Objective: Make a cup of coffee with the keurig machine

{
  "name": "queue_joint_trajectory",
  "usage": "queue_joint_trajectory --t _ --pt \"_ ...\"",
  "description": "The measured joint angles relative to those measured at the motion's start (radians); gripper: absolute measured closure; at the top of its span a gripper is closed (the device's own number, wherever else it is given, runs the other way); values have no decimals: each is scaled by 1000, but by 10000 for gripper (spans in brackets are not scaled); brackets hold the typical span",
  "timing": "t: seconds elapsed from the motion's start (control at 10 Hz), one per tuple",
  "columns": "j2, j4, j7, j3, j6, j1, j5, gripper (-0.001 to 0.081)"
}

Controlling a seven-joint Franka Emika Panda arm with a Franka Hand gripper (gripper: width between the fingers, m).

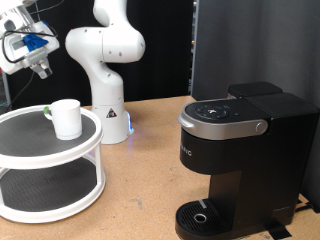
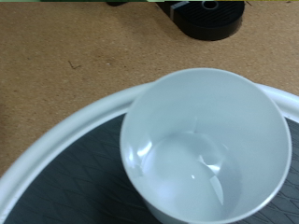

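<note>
The white cup [image 1: 66,117] stands upright on the top tier of a white round two-tier stand [image 1: 30,150] at the exterior view's left. The wrist view looks straight down into the cup [image 2: 206,145], which is empty. My gripper [image 1: 42,70] hangs in the air above the cup, a little to the exterior view's left of it, touching nothing. Its fingers do not show in the wrist view. The black keurig machine [image 1: 240,150] stands at the exterior view's right with its lid down. Its round drip base [image 1: 200,215] is bare and also shows in the wrist view [image 2: 207,17].
A small green thing [image 1: 47,111] shows at the cup's handle. The stand's white rim [image 2: 56,154] curves around the cup. The arm's white base [image 1: 108,110] stands behind the stand on the brown tabletop [image 1: 150,170].
</note>
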Motion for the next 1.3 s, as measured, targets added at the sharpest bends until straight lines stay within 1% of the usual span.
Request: queue_joint_trajectory --t 0.3,0.7,0.9,1.3 --pt "1 -33 0 -11 72 0 1 802" --pt "1 -51 0 -33 114 2 23 802" --pt "1 -64 0 -38 155 2 37 802" --pt "20 -87 -1 -46 242 22 46 802"
